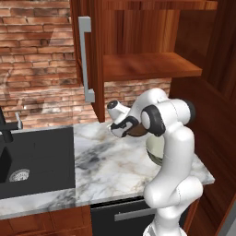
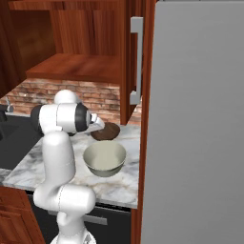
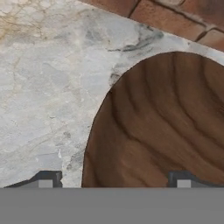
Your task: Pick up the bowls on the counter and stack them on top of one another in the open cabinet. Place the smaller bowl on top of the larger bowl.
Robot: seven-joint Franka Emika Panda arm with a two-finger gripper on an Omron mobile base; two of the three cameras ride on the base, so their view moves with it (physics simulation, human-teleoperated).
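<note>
On the counter [image 2: 121, 190], the small brown bowl [image 3: 162, 131] sat by the brick wall [image 1: 37, 60], and the big pale bowl [image 2: 105, 158] sat just in front. Over the brown bowl's rim, the gripper [image 3: 114, 179] was wide apart, holding nothing. No writing could be read.
</note>
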